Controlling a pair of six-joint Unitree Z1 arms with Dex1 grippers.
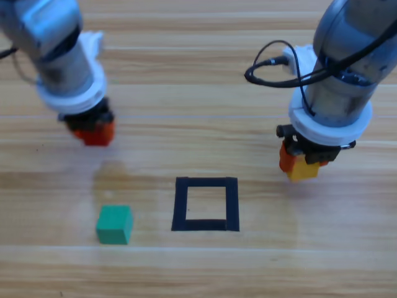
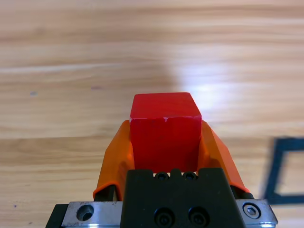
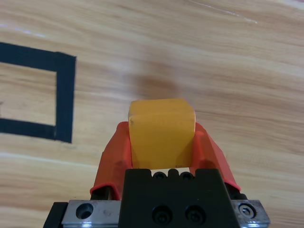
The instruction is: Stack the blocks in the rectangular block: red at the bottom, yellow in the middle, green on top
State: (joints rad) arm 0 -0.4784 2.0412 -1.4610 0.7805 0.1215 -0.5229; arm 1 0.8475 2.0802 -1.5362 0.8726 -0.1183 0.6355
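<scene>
While matte green cube [image 1: 114, 224] rests, wood-grain table [image 1: 198, 81].

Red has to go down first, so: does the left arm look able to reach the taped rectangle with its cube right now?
Probably yes. The left gripper is shut on the red cube, and the black tape rectangle lies bare. The green cube sits left of it, and the right gripper, holding the yellow cube, hangs off to its right.
</scene>
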